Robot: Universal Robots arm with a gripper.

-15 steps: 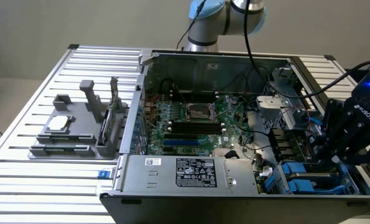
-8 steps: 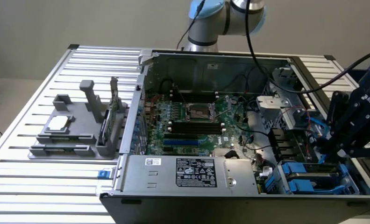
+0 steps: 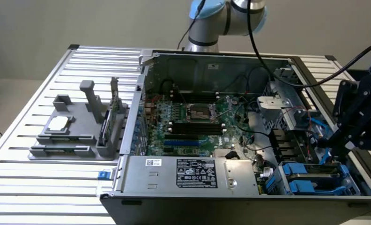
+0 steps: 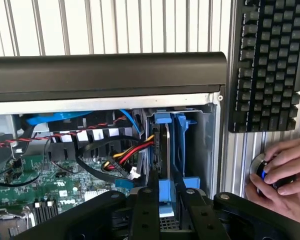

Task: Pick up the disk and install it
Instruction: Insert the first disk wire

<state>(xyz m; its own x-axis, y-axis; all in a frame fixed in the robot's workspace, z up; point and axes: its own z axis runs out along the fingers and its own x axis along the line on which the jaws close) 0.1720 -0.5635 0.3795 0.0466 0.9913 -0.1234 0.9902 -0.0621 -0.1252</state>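
One arm with one claw (image 4: 167, 200) is reaching into the corner of one open computer case (image 3: 235, 140) lying on its side on the desk (image 3: 41, 183). In the wrist view the two black fingers (image 4: 145, 212) are sitting either side of the blue frame of the disk (image 4: 165, 150), and they are part open. The disk is standing on edge in the drive bay (image 4: 190, 145) at the case's front corner, beside a second blue plastic bracket. Only its thin dark edge and blue carrier are showing here, with a blue tab at each end; its label is not facing the camera.

In the exterior view the arm's dark wrist (image 3: 360, 117) is hanging over the case at the exterior view's right, above the blue drive cage (image 3: 314, 176). One green board (image 3: 192, 122) is filling the middle of the case, and one grey box with a white sticker (image 3: 192, 173) is lying along the near edge. One grey holder rack (image 3: 73, 131) is standing on the desk at the exterior view's left, carrying one small silver chip (image 3: 57, 123).

The desk is a pale ribbed metal top made of long slats. One black keyboard (image 4: 267, 65) is lying on it just beside the case, and one person's hand (image 4: 282, 175) is resting on a mouse near it. A plain pale wall is running behind the desk.
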